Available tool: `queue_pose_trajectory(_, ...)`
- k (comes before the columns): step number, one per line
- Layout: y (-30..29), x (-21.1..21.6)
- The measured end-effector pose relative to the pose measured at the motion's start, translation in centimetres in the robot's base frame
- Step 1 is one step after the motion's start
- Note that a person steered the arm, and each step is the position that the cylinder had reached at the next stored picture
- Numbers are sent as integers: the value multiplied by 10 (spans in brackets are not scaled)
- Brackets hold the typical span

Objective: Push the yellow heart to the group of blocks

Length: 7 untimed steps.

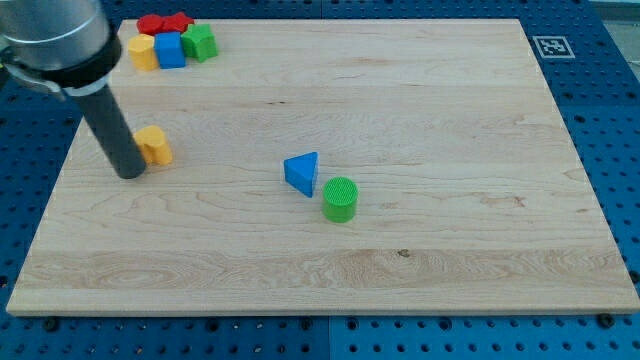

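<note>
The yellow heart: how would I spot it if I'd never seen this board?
Look at the wooden board's left side, below the block cluster in the top-left corner. The yellow heart sits alone there, touching my tip; the cluster's yellow block is packed among others.

- My tip (pixel 130 173) rests on the board (pixel 450 230), touching the left side of the yellow heart (pixel 155 145)
- The group sits at the top-left corner: red blocks (pixel 163 23) behind yellow block (pixel 142 52), blue block (pixel 169 49), green block (pixel 199 42)
- Blue triangle (pixel 302 172) lies mid-board; green cylinder (pixel 340 198) just beside it, lower right
</note>
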State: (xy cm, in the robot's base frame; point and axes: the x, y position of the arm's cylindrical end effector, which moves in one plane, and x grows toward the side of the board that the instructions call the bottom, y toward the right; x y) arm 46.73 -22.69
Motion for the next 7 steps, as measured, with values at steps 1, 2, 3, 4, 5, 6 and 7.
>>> queue_pose_trajectory(1,-5,-10)
queue_pose_trajectory(2,-1,-29)
queue_pose_trajectory(3,3,-32)
queue_pose_trajectory(4,13,-26)
queue_pose_trajectory(5,23,-8)
queue_pose_trajectory(6,25,-10)
queue_pose_trajectory(7,29,-18)
